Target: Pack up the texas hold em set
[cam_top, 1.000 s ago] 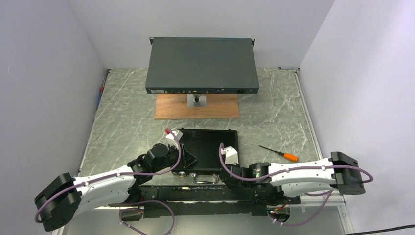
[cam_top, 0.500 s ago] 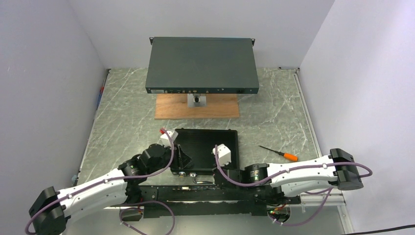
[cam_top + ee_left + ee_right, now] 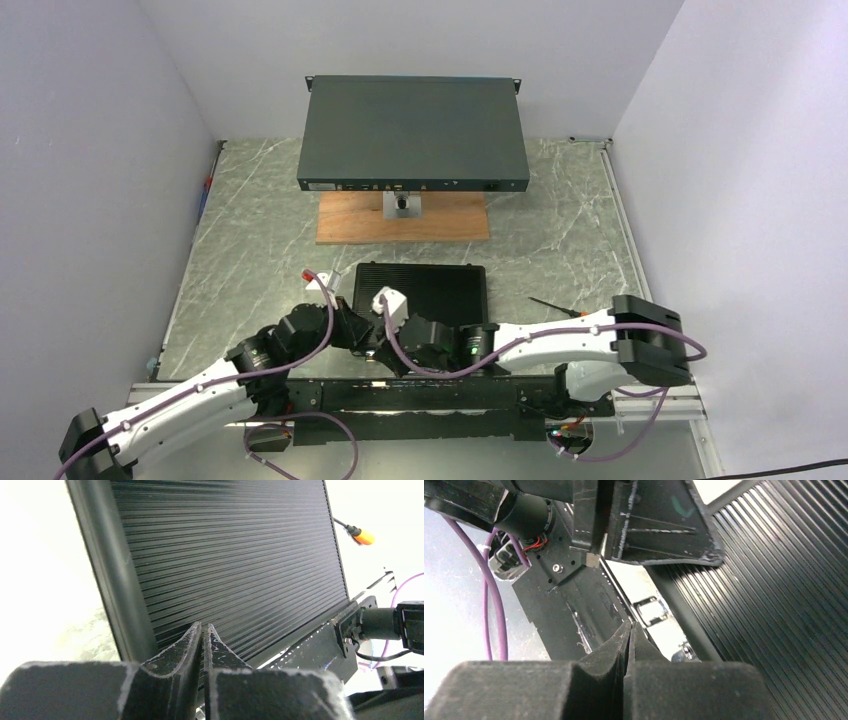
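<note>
The texas hold em set is a black ribbed briefcase (image 3: 435,285), lid down, lying flat on the marble table. Its ribbed lid fills the left wrist view (image 3: 225,555) and the right side of the right wrist view (image 3: 784,580). My left gripper (image 3: 362,335) is shut, with nothing between its tips (image 3: 202,629), just over the lid near the front left corner. My right gripper (image 3: 392,352) is shut and empty (image 3: 629,627), low at the case's front edge by a silver latch (image 3: 651,611). The left gripper's fingers (image 3: 649,525) hang right in front of it. The case's contents are hidden.
A large dark grey rack box (image 3: 413,135) stands on a wooden board (image 3: 400,228) at the back. A screwdriver (image 3: 550,303) lies right of the case, its orange handle (image 3: 362,536) visible in the left wrist view. The arms' black base rail (image 3: 430,400) runs along the near edge.
My right arm has swung left along the case's front edge and now covers the handle. The left gripper has drawn back toward the front left corner and its jaws have closed.
</note>
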`<state>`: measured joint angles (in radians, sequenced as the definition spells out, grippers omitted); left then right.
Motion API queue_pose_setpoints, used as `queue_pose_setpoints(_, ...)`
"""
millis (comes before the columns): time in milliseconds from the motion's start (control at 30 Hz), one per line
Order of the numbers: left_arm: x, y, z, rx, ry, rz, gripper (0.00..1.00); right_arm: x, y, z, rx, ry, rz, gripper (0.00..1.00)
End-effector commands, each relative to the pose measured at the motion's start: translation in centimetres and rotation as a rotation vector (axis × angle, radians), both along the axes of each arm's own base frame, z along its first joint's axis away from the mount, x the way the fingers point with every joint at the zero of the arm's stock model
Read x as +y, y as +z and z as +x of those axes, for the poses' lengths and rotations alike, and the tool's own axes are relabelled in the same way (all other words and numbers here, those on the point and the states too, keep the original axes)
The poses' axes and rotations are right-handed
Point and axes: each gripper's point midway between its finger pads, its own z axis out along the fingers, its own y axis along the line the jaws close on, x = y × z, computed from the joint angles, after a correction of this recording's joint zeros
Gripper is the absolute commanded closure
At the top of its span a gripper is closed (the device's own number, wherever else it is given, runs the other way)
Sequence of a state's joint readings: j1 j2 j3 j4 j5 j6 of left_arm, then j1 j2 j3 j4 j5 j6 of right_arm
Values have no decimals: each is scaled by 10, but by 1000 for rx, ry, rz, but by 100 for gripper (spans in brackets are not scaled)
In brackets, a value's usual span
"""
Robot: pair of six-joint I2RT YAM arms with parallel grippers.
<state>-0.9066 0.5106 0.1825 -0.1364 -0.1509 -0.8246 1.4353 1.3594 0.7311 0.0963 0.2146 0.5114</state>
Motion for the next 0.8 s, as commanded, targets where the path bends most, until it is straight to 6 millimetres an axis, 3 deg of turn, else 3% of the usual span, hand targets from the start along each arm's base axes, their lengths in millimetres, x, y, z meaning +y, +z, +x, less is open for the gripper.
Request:
queue_pose_setpoints(0,28,-34,-10,78,54,127,88,43,26,-8,-73,138,112,100)
queue_pose_setpoints(467,22,-25,-9,60,16,130,89,23,-54,-2,-82,135,-117,100)
queue_pose_setpoints(600,21,-21,-8,57,6,142,90,5,-82,-5,-43,120,-201,100)
queue_pose_setpoints(767,21,-17,-8,43,7,134,89,-22,-98,4,-58,54,-285,100)
